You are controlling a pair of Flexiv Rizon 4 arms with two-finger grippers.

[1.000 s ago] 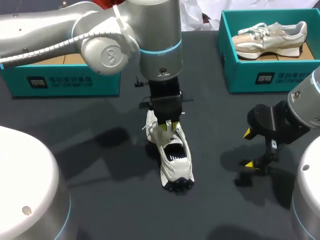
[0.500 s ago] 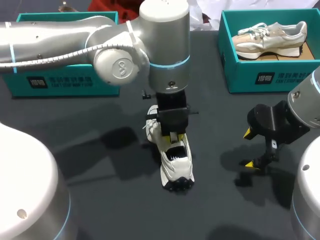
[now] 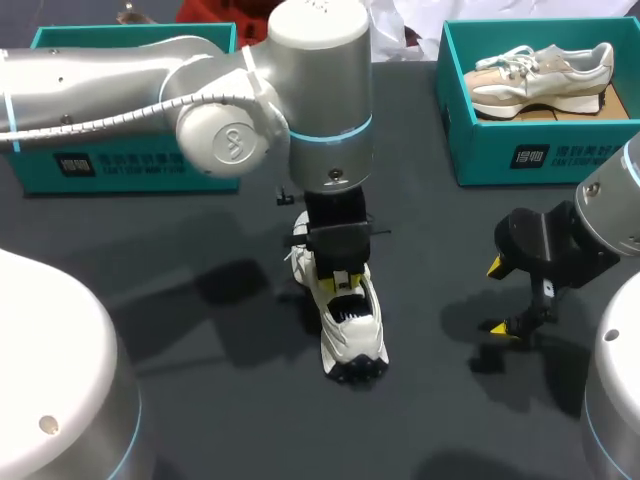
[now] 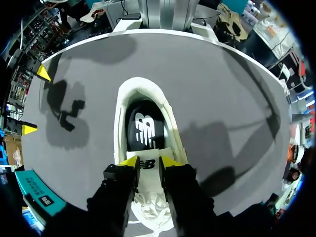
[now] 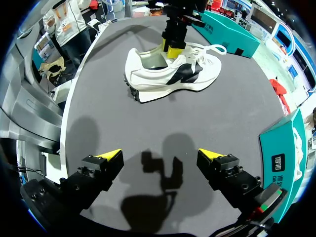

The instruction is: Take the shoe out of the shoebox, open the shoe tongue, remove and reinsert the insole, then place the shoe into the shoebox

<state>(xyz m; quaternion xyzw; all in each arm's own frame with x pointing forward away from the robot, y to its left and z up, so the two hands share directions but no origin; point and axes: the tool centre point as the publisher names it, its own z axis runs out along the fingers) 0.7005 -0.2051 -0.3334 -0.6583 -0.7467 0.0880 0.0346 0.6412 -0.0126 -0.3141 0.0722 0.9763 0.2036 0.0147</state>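
Head view: white shoe (image 3: 350,325) is sitting sole-down on dark bench (image 3: 200,400) | left hand (image 4: 149,161) is pinching the tongue (image 4: 148,172), fingers narrowly spaced | right hand (image 5: 160,155) is hovering wide open, holding nothing, well apart from shoe.

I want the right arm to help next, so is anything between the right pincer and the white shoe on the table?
Nothing visible: bare table lies between the right pincer and the shoe. The left pincer grips the tongue from above.
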